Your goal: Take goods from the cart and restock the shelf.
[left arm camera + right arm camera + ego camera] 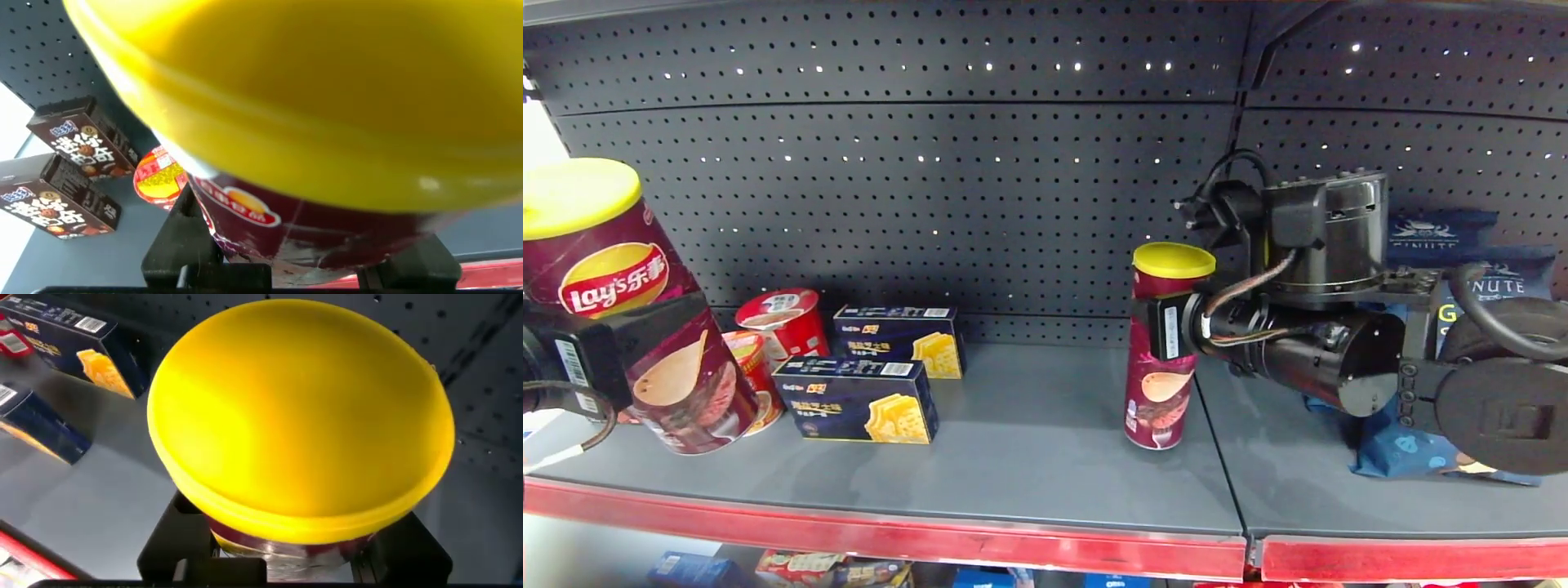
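Two maroon chip cans with yellow lids are held over the grey shelf (1029, 457). My left gripper (621, 355) is shut on one chip can (613, 294), which leans tilted above the shelf's left end; up close its lid (327, 82) sits above my left gripper (294, 265). My right gripper (1170, 331) is shut on the second can (1160, 384), upright near the shelf's middle with its base at the shelf surface. In the right wrist view that can's lid (302, 416) sits above my right gripper (294, 555).
Two dark blue cracker boxes (854, 400) (900, 339) and two red cups (786, 321) (747, 359) stand at the left. Blue bags (1462, 245) lie behind the right arm. A pegboard wall (931, 180) closes the back; a red lip (890, 535) edges the front.
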{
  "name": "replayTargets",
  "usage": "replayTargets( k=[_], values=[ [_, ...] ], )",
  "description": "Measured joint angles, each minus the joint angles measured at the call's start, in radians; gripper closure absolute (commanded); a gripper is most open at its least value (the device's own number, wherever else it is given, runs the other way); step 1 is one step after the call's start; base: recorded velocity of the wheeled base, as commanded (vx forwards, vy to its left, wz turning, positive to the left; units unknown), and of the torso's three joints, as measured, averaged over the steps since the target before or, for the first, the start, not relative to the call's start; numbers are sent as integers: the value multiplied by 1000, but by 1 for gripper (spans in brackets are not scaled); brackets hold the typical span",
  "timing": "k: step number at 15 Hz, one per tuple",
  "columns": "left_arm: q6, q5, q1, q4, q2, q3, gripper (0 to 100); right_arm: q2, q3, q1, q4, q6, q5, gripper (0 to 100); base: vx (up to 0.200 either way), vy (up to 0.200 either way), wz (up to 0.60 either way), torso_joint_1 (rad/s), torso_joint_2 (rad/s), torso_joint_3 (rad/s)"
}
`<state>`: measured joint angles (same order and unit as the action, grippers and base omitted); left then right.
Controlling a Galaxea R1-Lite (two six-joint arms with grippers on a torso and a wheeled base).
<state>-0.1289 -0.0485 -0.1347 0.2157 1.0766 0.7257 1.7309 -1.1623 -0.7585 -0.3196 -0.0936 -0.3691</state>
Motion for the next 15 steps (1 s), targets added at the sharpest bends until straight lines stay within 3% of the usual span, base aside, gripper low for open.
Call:
replayTargets(
  k=[2,7,15],
  values=[
    [0,2,-2,3,19,6,100,-28,50,-13,-27,-2,-30,100,0,0,0,0,0,0],
    [3,0,-81,3,103,104,100,-60,181,-46,-144,-3,-83,100,0,0,0,0,0,0],
    [6,-3,-125,3,228,219,100,-64,219,-75,-155,-21,-86,100,0,0,0,0,0,0]
  ],
)
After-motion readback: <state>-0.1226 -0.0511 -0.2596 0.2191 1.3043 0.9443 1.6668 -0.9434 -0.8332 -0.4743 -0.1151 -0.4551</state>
